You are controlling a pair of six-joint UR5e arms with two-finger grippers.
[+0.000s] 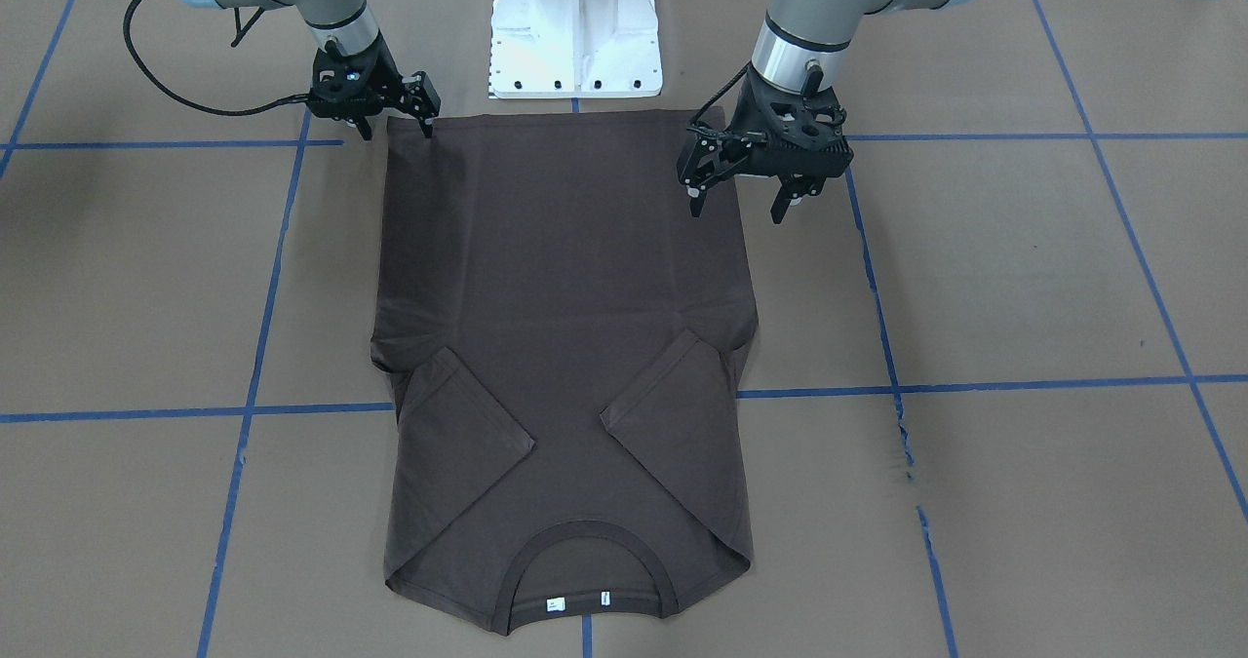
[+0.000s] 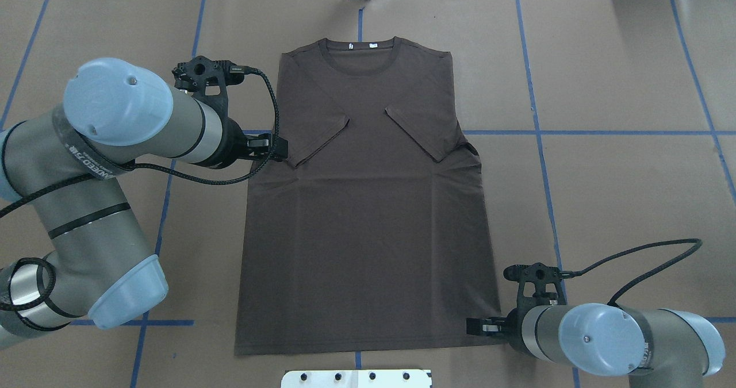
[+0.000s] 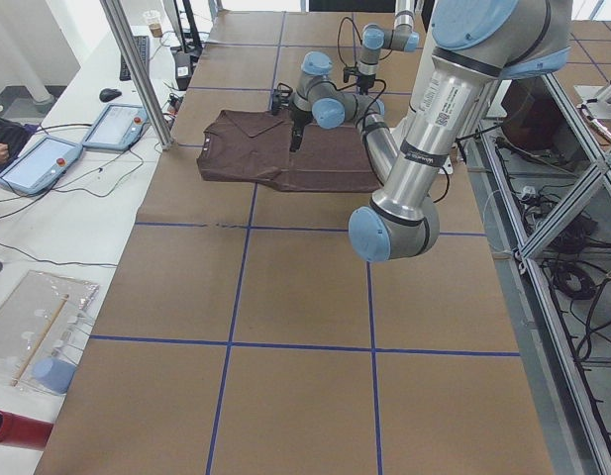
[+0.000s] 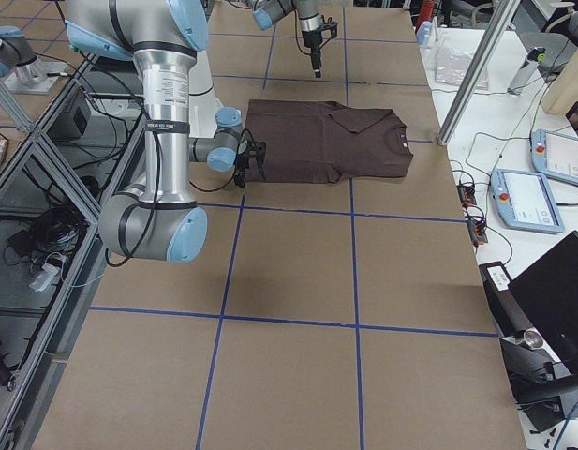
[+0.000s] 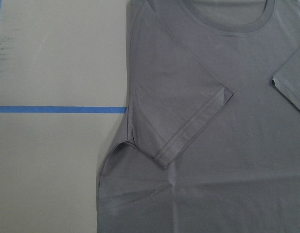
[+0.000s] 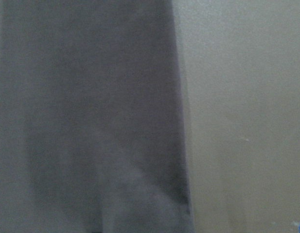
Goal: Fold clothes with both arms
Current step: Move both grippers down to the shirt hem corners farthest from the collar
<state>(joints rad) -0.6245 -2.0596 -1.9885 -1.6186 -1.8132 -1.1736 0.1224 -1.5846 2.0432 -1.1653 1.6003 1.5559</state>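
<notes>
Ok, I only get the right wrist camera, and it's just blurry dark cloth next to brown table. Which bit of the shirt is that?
Observer: That's the bottom hem corner of the T-shirt, near the white pedestal. The right gripper sits low there, open.
Operator: Are the sleeves sticking out?
Observer: No, both sleeves are folded in over the body.
Operator: And the other arm?
Observer: The left gripper hangs open, higher up, above the shirt's opposite side edge.
</notes>
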